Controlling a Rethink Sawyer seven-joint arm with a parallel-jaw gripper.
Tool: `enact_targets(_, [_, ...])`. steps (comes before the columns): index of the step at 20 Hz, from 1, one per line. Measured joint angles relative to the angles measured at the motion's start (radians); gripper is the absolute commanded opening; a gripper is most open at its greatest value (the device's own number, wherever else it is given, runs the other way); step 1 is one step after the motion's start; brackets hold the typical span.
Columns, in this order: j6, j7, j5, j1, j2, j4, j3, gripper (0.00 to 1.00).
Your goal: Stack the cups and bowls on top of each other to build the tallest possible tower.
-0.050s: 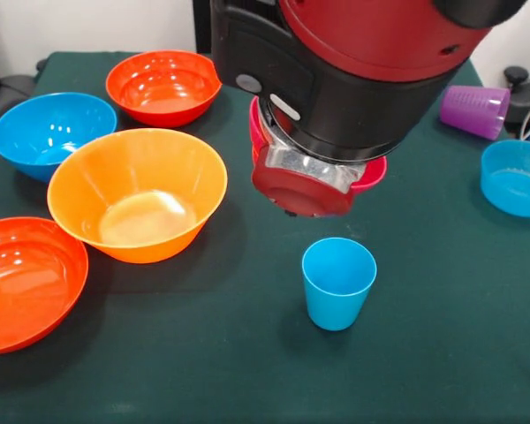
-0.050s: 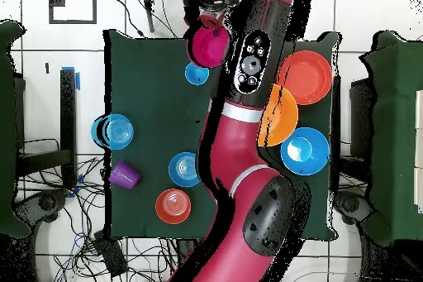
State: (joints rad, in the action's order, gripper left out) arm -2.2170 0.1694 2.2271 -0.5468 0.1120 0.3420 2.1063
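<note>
Pink bowl (image 1: pixel 371 173) hangs gripped in the claw (image 1: pixel 314 185), above the blue cup (image 1: pixel 338 283).

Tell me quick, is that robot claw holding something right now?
Gripper: holding the magenta-pink bowl, lifted above the table beside the light blue cup.

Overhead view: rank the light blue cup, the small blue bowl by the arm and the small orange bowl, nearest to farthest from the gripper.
From the gripper:
1. light blue cup, right beside it.
2. small blue bowl, mid-table against the arm.
3. small orange bowl, nearest the robot's base.
</note>
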Motion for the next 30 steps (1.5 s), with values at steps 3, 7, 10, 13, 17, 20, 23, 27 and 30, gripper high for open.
enact_targets(3, [0.0,0.0,-0.025,-0.001,-0.001,0.0,0.0,0.0])
enact_targets(7, [0.0,0.0,-0.073,-0.001,-0.003,0.0,0.0,0.0])
enact_targets(10, [0.0,0.0,-0.098,-0.001,-0.006,-0.001,0.004,0.0])
enact_targets(13, [0.0,0.001,-0.112,-0.002,-0.01,-0.003,0.008,0.0])
enact_targets(17, [0.006,0.001,-0.136,-0.001,-0.027,-0.008,0.02,0.0])
enact_targets(20, [0.025,0.005,-0.137,0.002,-0.042,-0.024,0.029,0.0])
enact_targets(23, [0.042,0.006,-0.137,0.002,-0.05,-0.033,0.038,0.0])
enact_targets(27, [0.072,0.006,-0.137,0.002,-0.054,-0.049,0.05,0.0])
enact_targets(30, [0.097,0.008,-0.137,0.001,-0.054,-0.06,0.064,0.0])
